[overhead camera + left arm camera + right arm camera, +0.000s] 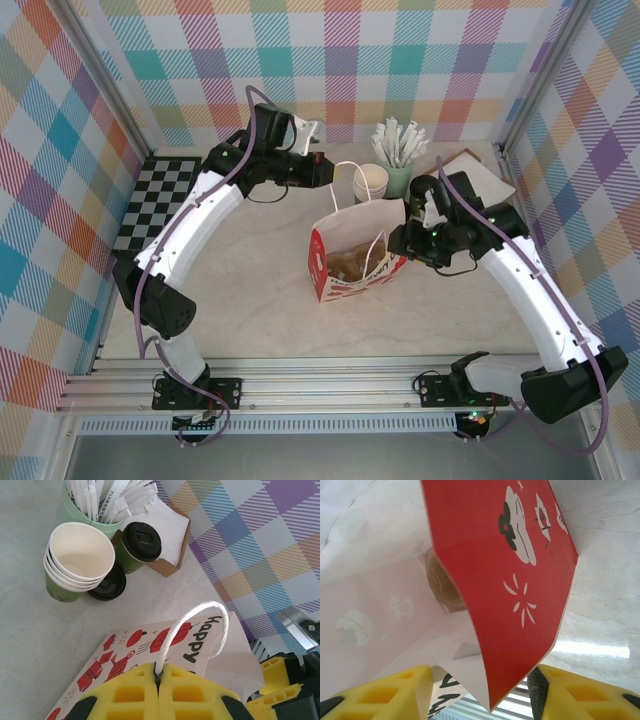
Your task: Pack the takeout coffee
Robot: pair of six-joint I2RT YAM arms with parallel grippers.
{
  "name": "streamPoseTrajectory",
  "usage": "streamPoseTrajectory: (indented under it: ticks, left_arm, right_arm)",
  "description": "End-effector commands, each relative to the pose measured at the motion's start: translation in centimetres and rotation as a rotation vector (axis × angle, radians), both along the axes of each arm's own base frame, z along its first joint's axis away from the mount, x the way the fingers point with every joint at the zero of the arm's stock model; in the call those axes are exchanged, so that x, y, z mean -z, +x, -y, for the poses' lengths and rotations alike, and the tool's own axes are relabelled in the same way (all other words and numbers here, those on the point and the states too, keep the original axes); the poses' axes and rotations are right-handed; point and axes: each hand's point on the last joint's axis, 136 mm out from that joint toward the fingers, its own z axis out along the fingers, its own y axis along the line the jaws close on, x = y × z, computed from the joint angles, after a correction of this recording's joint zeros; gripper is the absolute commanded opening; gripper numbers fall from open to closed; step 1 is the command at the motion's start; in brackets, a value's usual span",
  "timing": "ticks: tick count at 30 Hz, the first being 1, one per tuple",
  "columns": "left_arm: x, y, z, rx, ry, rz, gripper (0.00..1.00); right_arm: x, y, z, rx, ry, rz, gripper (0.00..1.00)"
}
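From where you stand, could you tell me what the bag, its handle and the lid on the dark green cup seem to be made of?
The bag looks like smooth printed paper, perhaps coated: sharp folds, thin edges. Its handle seems to be twisted white cord, faintly ribbed. The lid appears to be moulded black plastic, semi-glossy, with a raised rim and highlights.

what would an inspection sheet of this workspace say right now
surface: pale marbled table, checkered mat at its far left
job's things: lidded dark green cup standing outside the red and white bag; brown cardboard carrier inside it
clutter: stacked cream cups, loose black lid, stirrer holder, cardboard tray
grippers: left gripper shut on the bag's white handle; right gripper open astride the bag's wall
cables: purple cable along each arm
surroundings: plaid walls
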Motion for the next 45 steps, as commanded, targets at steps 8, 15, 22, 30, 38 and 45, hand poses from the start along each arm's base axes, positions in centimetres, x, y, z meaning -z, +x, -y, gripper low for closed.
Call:
streamPoseTrajectory:
  ticks: [8, 15, 22, 30, 38, 45]
  left_arm:
    - [-0.5, -0.1, -0.2, 0.018, -0.001, 0.009, 0.00]
    - [-0.3, -0.1, -0.1, 0.023, 0.000, 0.004, 0.00]
    - [-0.2, -0.1, 0.1, 0.030, -0.003, -0.001, 0.00]
    - [0.0, -0.4, 0.0, 0.032, 0.000, -0.010, 0.00]
    - [0.2, -0.2, 0.0, 0.036, 0.009, -0.009, 0.00]
    - [0.3, 0.1, -0.2, 0.020, 0.027, -0.011, 0.04]
  right_arm:
    - [0.2, -0.4, 0.5, -0.055, -0.054, 0.002, 0.63]
    - [0.3, -0.3, 0.4, -0.152, -0.084, 0.052, 0.74]
    - [-0.4, -0.3, -1.0, -0.369, -0.078, 0.121, 0.87]
    - [-1.1, 0.2, -1.7, -0.455, -0.080, 0.156, 1.00]
    - [-1.1, -0.2, -2.3, -0.529, -0.055, 0.168, 1.00]
    - [-1.0, 0.9, -1.8, -0.527, -0.115, 0.211, 1.00]
